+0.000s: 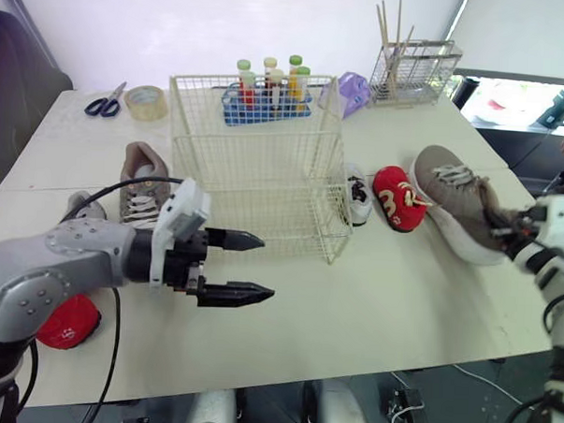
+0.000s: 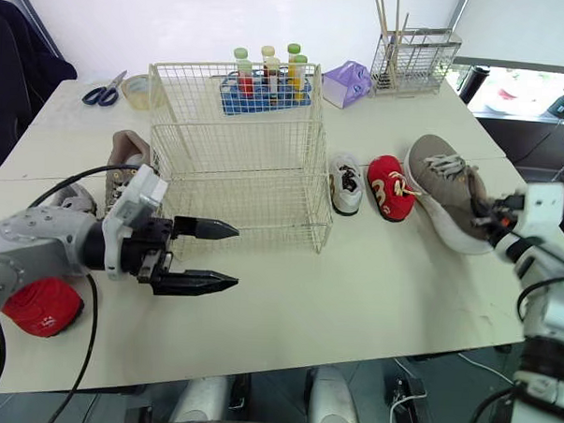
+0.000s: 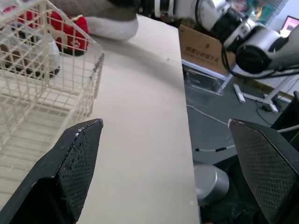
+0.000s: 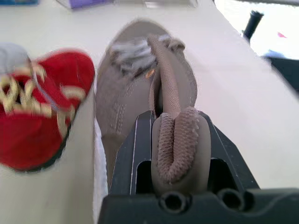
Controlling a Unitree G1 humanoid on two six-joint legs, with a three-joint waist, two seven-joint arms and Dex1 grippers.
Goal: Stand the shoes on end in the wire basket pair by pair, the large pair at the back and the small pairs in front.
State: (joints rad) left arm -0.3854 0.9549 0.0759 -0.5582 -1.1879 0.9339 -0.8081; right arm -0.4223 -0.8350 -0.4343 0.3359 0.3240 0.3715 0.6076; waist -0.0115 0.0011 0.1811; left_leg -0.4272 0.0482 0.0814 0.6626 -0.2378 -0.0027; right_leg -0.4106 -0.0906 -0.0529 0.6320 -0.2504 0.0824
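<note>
right pincer (image 4: 175, 126) clamps the grey shoe (image 1: 456, 196); left pincer (image 1: 266, 266) gapes wide beside the wire basket (image 1: 256, 173).

My left arm (image 1: 65, 258) covers part of the left red shoe (image 1: 66, 322) and part of a small grey shoe (image 1: 81, 206). My right end effector (image 1: 508, 228) hides the large taupe sneaker's (image 1: 456, 200) heel. The right red shoe (image 4: 37, 107) is blurred and edge-cropped in my right wrist view.
</note>
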